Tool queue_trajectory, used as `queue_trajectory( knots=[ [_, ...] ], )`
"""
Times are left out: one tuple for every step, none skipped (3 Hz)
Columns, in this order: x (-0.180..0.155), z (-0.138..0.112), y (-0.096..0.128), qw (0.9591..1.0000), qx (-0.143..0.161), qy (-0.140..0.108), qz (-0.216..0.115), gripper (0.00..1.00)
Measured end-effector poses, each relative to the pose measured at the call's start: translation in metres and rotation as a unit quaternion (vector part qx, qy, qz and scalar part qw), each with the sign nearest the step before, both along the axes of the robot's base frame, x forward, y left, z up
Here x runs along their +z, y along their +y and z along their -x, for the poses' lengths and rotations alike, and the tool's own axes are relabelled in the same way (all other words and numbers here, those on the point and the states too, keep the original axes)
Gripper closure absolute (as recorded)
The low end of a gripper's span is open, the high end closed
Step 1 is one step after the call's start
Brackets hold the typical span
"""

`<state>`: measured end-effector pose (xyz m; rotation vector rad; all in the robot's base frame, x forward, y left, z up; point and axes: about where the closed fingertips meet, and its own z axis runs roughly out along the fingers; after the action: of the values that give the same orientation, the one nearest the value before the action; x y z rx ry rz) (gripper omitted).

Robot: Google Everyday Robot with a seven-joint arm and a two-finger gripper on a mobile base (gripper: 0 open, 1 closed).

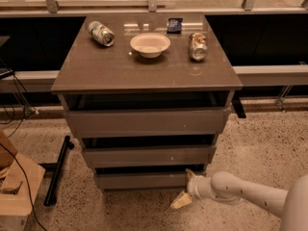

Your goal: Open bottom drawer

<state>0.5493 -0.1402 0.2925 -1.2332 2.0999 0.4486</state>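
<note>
Barely begun: bottom drawer (144, 180) just left of gripper (185, 187), front looks shut, not yet pulled. Gripper low beside cabinet (96, 73), fingers (180, 201) spread, grasping nothing. Left: catch drawer edge, pull outward.

Lab-like workspace (terrazzo floor (269, 143), loose cables (13, 105)), end effector (186, 187) beside bottom drawer (144, 180)

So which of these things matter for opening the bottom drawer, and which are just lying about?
For the job:
bottom drawer
claw, open, low by that drawer's right end

Lying about:
white bowl, left-hand can, right-hand can and dark packet, all on the cabinet top
cardboard box and black bar on the floor
</note>
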Motion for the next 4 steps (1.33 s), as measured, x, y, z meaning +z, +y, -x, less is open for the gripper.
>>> queue_trajectory(
  knots=[
    [-0.027, -0.014, -0.007, 0.9998, -0.013, 0.015, -0.005, 0.0],
    [-0.054, -0.03, -0.014, 0.999, -0.028, 0.03, -0.02, 0.0],
    [-0.07, -0.048, -0.015, 0.9983, -0.032, 0.036, -0.031, 0.0],
    [-0.094, -0.07, -0.004, 0.9973, -0.026, 0.05, -0.048, 0.0]
  ],
)
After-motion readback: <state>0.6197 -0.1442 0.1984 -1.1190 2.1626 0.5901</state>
